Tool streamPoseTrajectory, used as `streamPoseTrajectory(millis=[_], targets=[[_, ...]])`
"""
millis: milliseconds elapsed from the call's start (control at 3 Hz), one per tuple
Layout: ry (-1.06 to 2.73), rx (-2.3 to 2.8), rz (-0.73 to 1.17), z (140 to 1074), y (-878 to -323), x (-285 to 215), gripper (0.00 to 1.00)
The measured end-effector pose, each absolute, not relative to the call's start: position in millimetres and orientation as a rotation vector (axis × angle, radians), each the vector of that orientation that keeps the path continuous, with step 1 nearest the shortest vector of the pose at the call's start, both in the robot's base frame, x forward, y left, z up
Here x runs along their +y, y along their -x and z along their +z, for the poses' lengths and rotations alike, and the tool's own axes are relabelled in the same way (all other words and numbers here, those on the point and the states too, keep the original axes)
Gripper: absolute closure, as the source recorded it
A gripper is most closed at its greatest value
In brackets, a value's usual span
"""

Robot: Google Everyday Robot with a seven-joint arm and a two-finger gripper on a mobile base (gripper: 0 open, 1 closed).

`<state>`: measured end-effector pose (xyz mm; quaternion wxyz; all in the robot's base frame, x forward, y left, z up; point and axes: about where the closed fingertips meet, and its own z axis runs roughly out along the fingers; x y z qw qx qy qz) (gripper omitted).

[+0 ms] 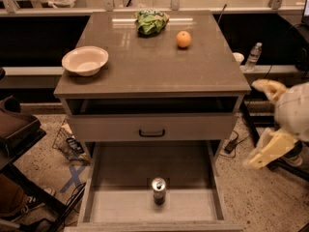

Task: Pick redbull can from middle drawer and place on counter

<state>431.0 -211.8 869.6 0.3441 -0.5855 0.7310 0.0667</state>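
The redbull can point(159, 191) stands upright on the floor of the open middle drawer point(120, 170), near its front rim and about centred. The counter point(154, 64) tops the cabinet above it. My gripper point(268, 151), on the cream arm, hangs at the right of the cabinet, at about the height of the drawer front. It is well to the right of the can, outside the drawer, and holds nothing that I can see.
On the counter are a pale bowl point(85, 60) at the left, a green bag point(151, 21) at the back and an orange point(183, 39). A closed drawer front with a black handle point(152, 132) sits above the open drawer. A water bottle point(253, 57) stands behind on the right. A wire basket point(70, 141) lies on the floor at the left.
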Motion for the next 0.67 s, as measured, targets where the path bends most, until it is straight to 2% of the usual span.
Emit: streamPoseTrajectory(millis=[333, 667], targets=[[1.401, 1.773, 0.273, 837.3, -444.3, -207.1, 0.0], [1.42, 1.698, 0.274, 837.8, -445.9, -202.9, 0.0]])
